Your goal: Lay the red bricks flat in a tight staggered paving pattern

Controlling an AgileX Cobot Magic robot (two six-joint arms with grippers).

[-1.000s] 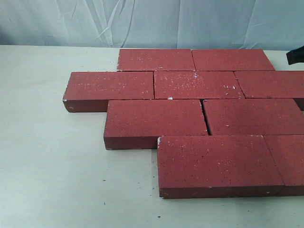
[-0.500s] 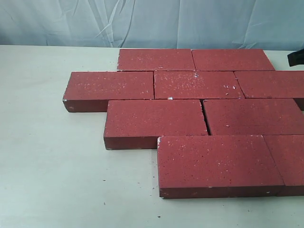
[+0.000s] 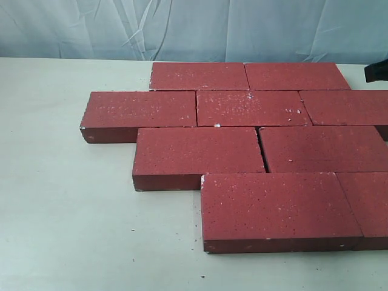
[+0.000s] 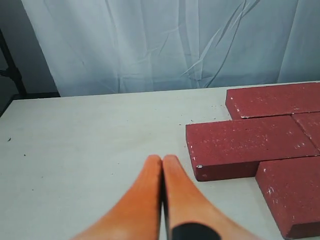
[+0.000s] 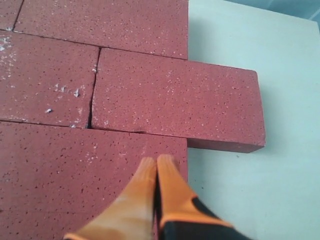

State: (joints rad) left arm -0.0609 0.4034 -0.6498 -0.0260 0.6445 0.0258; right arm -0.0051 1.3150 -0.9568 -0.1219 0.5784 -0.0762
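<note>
Nine flat, rectangular, white-speckled dark red bricks [image 3: 254, 108] are lying face-up on a pale, off-white table [image 3: 66, 200], filling its middle and right side in the exterior view. They are sitting in four rows, each row shifted sideways from the one behind it, so the end joints are not lining up. The back row is showing two bricks, the next three, the third two and the nearest two, with the rightmost bricks running out of the picture. Most neighbours are touching, though a thin dark gap is showing between the two bricks of the third row. Pale chips are marking several corners. A wrinkled light blue cloth [image 3: 182, 30] is hanging behind the table.

The left gripper [image 4: 161, 159], with smooth orange fingers [image 4: 145, 195], is keeping its two tips pressed together with nothing between them. It is pointing over bare tabletop, apart from the left end of the brick pattern.

The right gripper [image 5: 156, 160], also orange-fingered, is likewise holding its tips tight against each other and gripping nothing. It is sitting above the top face of a brick near the pattern's edge; it is not touching that face.
</note>
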